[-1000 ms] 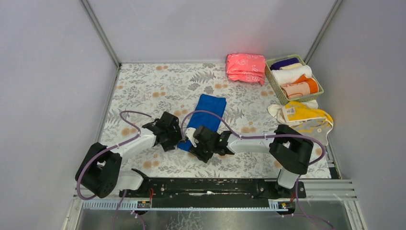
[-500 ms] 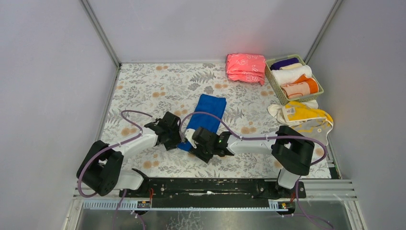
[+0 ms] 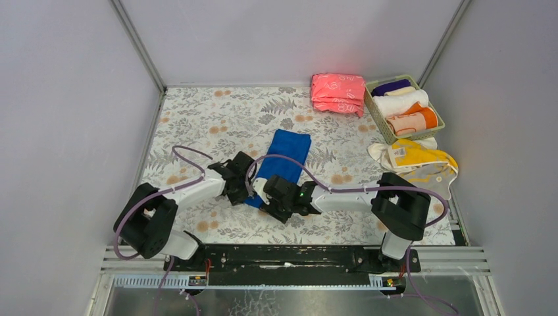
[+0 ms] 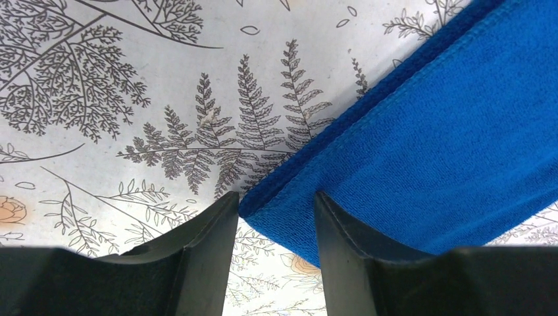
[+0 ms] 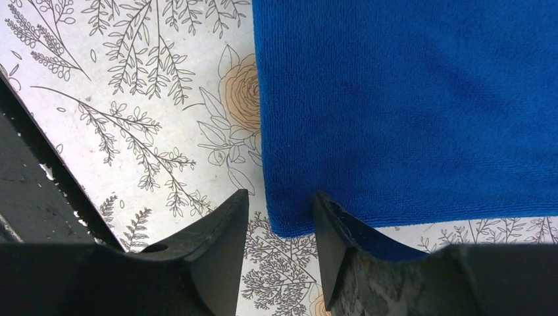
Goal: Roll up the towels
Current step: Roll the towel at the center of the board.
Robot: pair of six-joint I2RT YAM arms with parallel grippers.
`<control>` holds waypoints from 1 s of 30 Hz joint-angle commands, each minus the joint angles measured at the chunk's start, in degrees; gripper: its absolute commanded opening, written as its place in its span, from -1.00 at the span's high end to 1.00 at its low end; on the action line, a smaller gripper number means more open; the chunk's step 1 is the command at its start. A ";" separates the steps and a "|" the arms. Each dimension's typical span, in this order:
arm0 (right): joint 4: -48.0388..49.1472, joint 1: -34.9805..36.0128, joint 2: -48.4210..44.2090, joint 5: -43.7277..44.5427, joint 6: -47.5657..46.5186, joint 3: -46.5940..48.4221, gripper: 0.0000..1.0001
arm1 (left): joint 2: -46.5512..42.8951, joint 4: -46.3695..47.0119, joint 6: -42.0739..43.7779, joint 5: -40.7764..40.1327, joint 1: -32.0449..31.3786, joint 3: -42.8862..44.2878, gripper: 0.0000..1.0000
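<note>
A royal blue towel (image 3: 284,155) lies flat on the flowered table cover, its long side running away from the arms. My left gripper (image 3: 246,191) is at its near left corner; in the left wrist view the open jaws (image 4: 273,205) are at that corner (image 4: 289,217), with the towel reaching under the right finger. My right gripper (image 3: 266,197) is at the near right corner, also open (image 5: 279,201), with the towel's edge (image 5: 296,220) between the fingertips. A yellow towel (image 3: 421,162) lies crumpled on a cream-white one (image 3: 378,153) at the right.
A green basket (image 3: 441,125) at the back right holds rolled towels, white (image 3: 400,103) and orange (image 3: 416,120) among them. A folded pink stack (image 3: 338,94) lies next to it. Grey walls close the table on three sides. A black rail (image 3: 289,257) runs along the near edge.
My left gripper is still at the blue towel's near left corner and its jaws have narrowed. The right gripper has hardly moved. The towel lies as before.
</note>
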 commanded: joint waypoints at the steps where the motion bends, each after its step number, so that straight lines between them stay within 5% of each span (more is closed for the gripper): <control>1: -0.20 1.42 0.50 0.27 -1.32 -0.34 0.05 | 5.11 -8.50 -1.73 -3.13 -0.47 -0.67 0.12; 15: -3.45 5.26 3.29 8.63 -3.99 -1.95 0.11 | 8.93 -10.31 -1.82 -2.58 0.63 1.77 0.68; 24: -3.73 5.63 2.97 4.88 -4.15 -0.04 0.96 | 7.62 -12.22 1.67 -2.36 4.40 2.52 0.74; 30: -1.03 2.34 1.82 -5.85 0.16 1.16 1.00 | 6.42 -12.61 4.50 -2.90 7.75 3.50 0.70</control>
